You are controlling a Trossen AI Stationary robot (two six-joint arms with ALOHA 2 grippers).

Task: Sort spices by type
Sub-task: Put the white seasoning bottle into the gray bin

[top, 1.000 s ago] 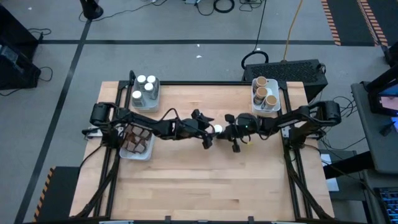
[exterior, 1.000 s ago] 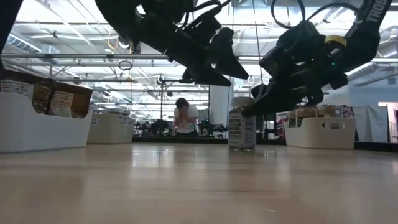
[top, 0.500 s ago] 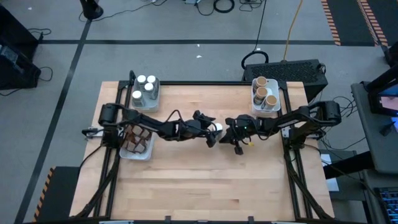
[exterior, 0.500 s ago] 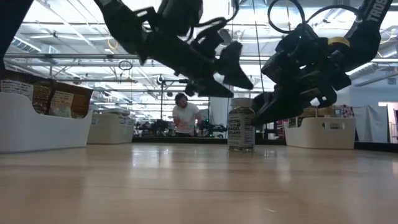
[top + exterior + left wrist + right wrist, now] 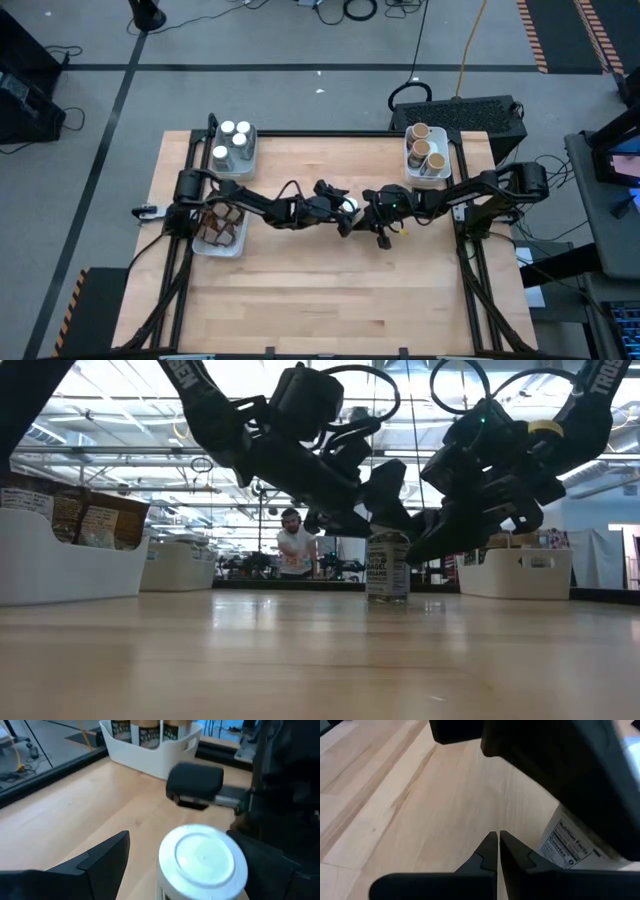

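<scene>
At table centre, left gripper spread around white-lidded jar (upright), right gripper clenched beside it.

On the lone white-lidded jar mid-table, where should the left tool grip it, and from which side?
Grip the white-lidded jar on its round side wall just under the lid, coming in from the left, tilted nearly level. It stands upright, and the open left tool already straddles it; the shut right tool sits beside it.

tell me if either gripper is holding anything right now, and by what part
Nothing is held. The left gripper is open, its fingers either side of the white-lidded jar standing on the table, not closed on it. The right gripper is shut and empty beside the jar.
</scene>
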